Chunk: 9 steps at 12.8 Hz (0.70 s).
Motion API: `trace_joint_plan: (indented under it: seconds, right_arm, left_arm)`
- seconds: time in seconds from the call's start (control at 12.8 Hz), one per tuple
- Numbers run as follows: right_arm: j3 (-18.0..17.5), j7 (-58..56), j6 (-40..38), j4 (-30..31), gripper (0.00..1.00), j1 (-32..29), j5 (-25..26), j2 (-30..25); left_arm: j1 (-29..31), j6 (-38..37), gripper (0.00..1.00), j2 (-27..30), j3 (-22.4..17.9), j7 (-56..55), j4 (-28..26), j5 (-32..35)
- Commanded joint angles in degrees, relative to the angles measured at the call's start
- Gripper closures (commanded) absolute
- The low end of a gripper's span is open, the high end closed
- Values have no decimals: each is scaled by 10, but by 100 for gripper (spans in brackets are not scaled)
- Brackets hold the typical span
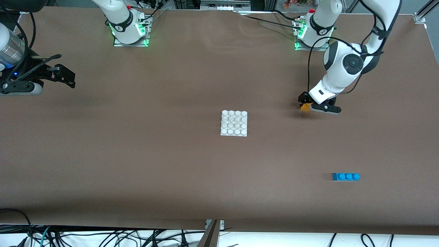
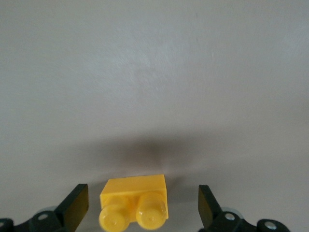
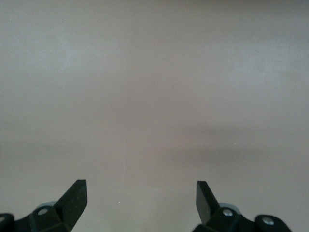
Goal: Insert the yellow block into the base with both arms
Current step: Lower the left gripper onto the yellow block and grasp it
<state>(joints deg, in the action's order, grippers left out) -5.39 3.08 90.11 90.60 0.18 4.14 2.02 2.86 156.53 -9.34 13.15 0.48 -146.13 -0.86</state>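
The yellow block lies on the brown table toward the left arm's end, farther from the front camera than the base. My left gripper is low over it. In the left wrist view the block sits between the fingers of the open left gripper, with a gap on each side. The white studded base lies mid-table, apart from the block. My right gripper waits open and empty at the right arm's end; the right wrist view shows the right gripper over bare table.
A blue three-stud brick lies nearer the front camera toward the left arm's end. Both arm bases stand along the table's back edge. Cables hang below the front edge.
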Motion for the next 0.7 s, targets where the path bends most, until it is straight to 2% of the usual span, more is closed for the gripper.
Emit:
trace_joint_plan:
  seconds: [0.0, 0.62]
  right_arm:
    - [-5, -1, -14, -17, 0, -8, 3, 8]
    - [6, -7, -15, -16, 0, -9, 1, 11]
  left_arm:
    - [7, 11, 0, -7, 2, 14, -1, 28]
    - [10, -16, 0, -5, 0, 41, -1, 31]
